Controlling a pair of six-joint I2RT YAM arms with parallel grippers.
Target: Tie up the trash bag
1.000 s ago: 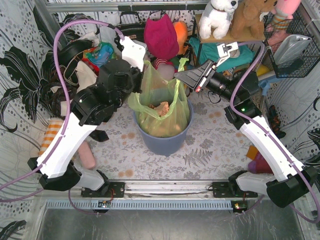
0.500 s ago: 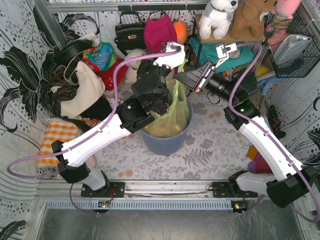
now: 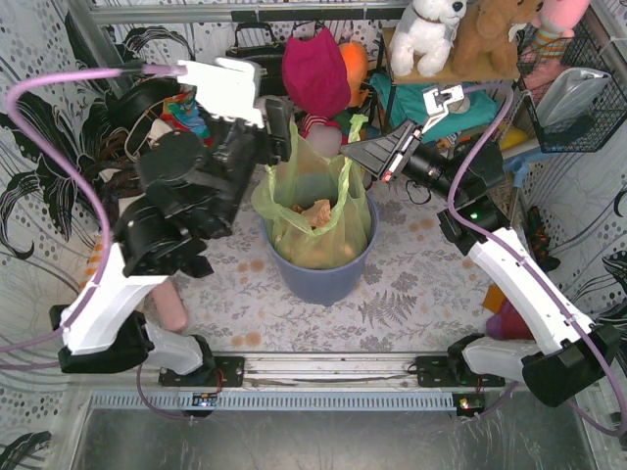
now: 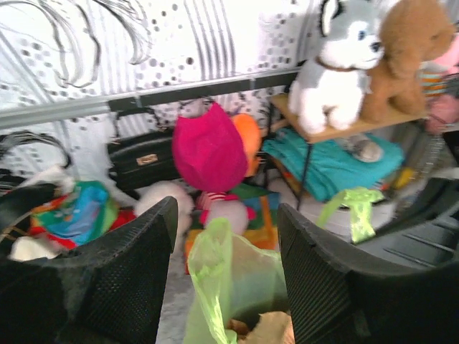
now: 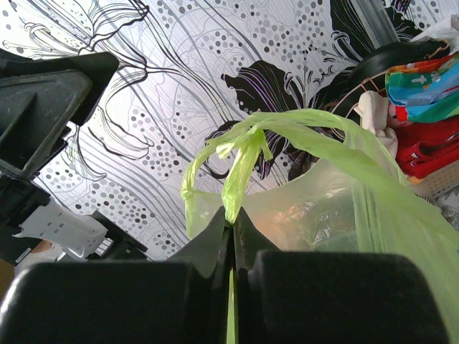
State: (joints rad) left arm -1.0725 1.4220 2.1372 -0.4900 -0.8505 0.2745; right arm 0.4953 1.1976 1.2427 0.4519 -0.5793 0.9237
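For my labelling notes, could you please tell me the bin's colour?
The bin is blue-grey, clearest in the top external view.

Both arms are the same build tbh: the left arm (image 3: 103, 299) and the right arm (image 3: 524, 294) have glossy white plastic link shells with chunky matte black joint housings in between. Each one gets a thin lilac hose-like cable, the left lilac cable (image 3: 98, 72) and the right lilac cable (image 3: 480, 137). There's a tiny green status light (image 3: 477, 212) glowing on the right arm's black joint. The wrists carry white angular brackets. The left claw (image 4: 226, 215) has broad black fingers (image 4: 129, 272) with a fine dimpled grid texture, while the right claw (image 5: 231, 218) looks like smooth black wedges up close.
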